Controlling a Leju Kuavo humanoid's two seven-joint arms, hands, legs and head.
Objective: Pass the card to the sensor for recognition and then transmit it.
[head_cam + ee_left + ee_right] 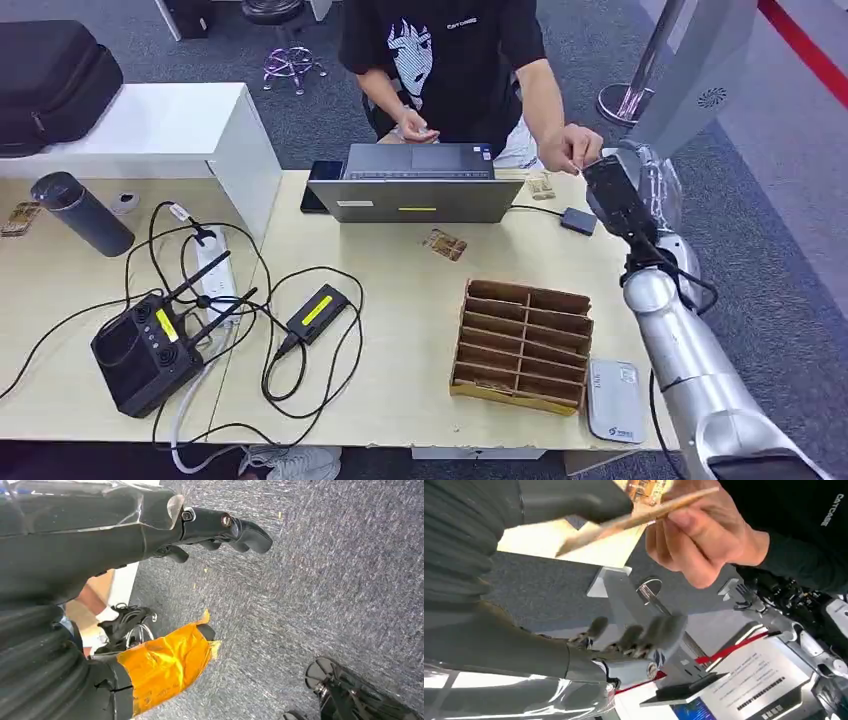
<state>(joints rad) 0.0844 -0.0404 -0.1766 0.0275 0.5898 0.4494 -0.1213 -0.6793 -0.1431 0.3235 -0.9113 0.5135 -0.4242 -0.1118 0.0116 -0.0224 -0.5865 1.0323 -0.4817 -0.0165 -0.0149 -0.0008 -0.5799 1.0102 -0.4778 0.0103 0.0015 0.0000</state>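
Note:
A person's hand pinches one end of a thin tan card, seen edge-on. The card's other end lies against the underside of my right hand's thumb. The fingers stay well apart from the thumb and do not touch the card. My right hand is raised past the table's far right corner, beside the person's hand. A small dark sensor pad lies on the table, wired to the laptop. My left hand hangs over grey carpet, holding nothing.
Two more cards lie near the laptop. A brown cardboard slot rack and a white device sit front right. A black controller, cables, a power strip and a dark bottle fill the left side.

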